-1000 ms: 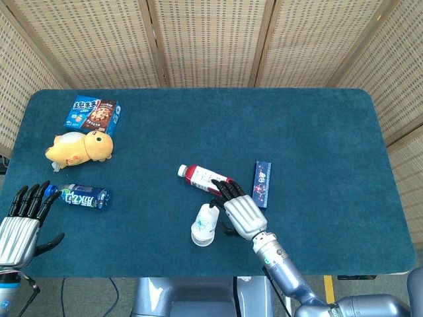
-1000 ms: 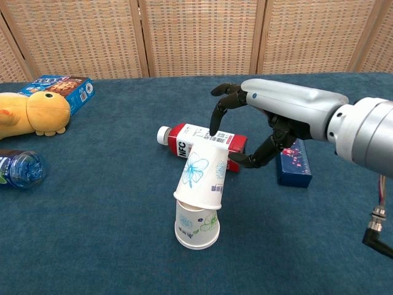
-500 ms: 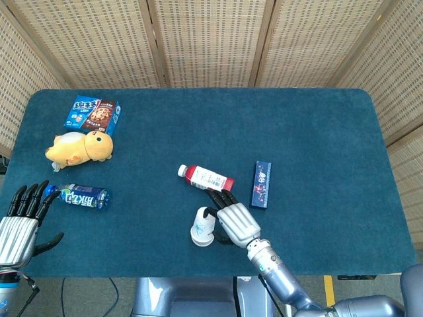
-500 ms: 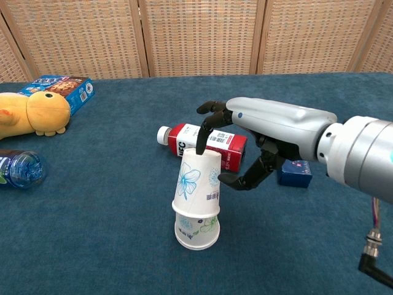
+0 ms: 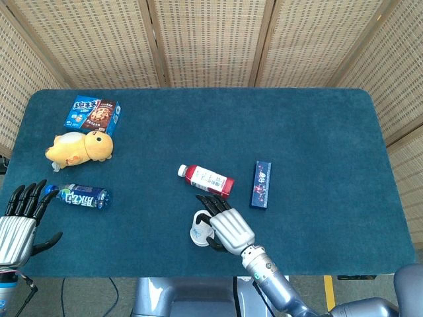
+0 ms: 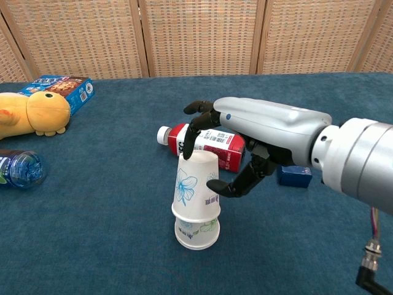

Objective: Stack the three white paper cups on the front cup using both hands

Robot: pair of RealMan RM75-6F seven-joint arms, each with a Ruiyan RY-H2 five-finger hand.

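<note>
Chest view: right hand hovers over the stack of white paper cups with blue flower print, dark fingertips touching the upturned base of the top cup, thumb curled beside the cup's right wall; whether the thumb touches cannot be told, so a grip is unconfirmed. Stack stands mouth-down and upright near the table's front edge, upper cup nested over the lower one. Just behind the stack lies a red-and-white juice bottle with white cap on its side, close to the hand's knuckles. To the right, a dark blue flat rectangular box, apart from the bottle, with bare blue cloth table beyond it to the right edge. Left hand sits at the front-left corner, fingers spread, holding nothing. Near it a clear plastic water bottle with blue label lies flat; further back a yellow plush duck toy and a blue snack box. Woven screens stand behind the far edge.
</note>
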